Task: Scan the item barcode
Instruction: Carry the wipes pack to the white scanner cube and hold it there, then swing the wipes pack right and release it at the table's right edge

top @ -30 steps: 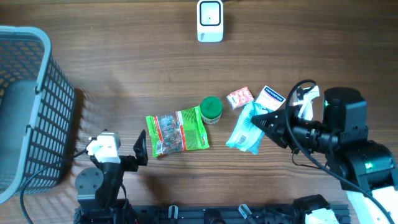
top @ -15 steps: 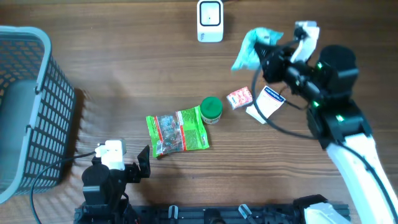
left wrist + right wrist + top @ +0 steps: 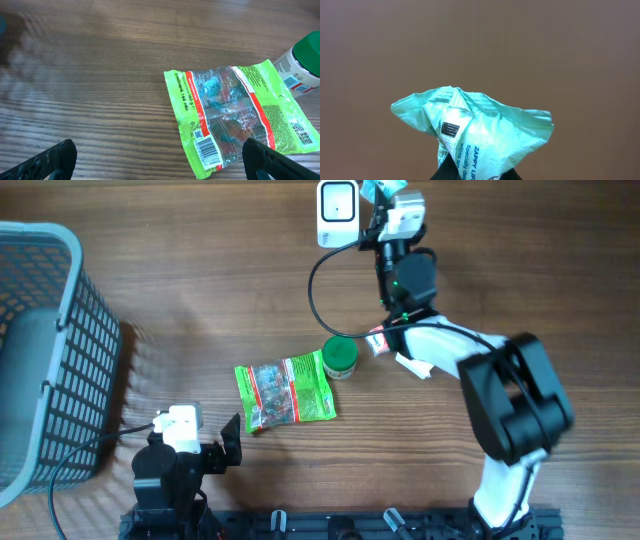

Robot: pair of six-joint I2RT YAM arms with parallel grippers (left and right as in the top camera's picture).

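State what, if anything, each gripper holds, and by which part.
The right gripper pinches the teal wipes packet by its crumpled lower end, with the barcode showing above. The left gripper is open and holds nothing.

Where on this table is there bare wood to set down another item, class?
Bare wood lies between the basket and the scanner, and along the far right edge. Crowded around the green bag, jar and right arm.

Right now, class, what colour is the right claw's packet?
The packet is mint green, clearest in right wrist view.
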